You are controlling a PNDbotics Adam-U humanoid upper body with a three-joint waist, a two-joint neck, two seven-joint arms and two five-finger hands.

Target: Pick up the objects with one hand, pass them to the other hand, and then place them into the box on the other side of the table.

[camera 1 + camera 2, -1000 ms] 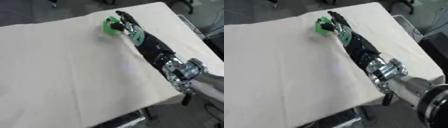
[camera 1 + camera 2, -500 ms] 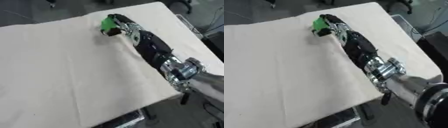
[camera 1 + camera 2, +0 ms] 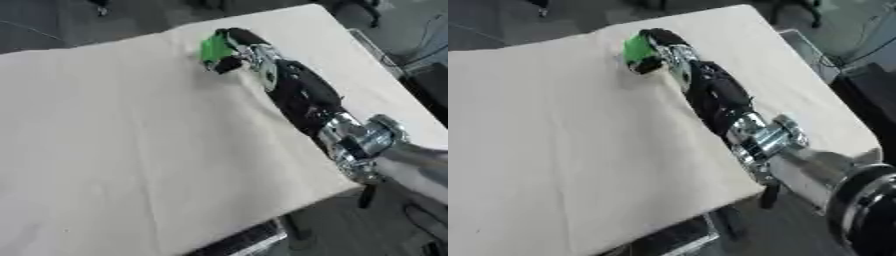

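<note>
A small bright green object (image 3: 213,47) sits near the far edge of the cloth-covered table (image 3: 114,140). My right hand (image 3: 241,47) reaches across from the right and curls round it, fingers over its far side and the thumb under its near side. Black arm links and a silver wrist joint (image 3: 359,142) trail back toward the lower right. My left hand shows in neither view. No box is in view.
The cream cloth runs wide across the left and middle. The table's right edge (image 3: 385,80) and near edge (image 3: 262,220) drop to a dark floor. Dark furniture shapes (image 3: 868,85) stand off the right side.
My right hand has closed round the green object, which is still about where it was on the table. The camera has shifted a little between frames.
</note>
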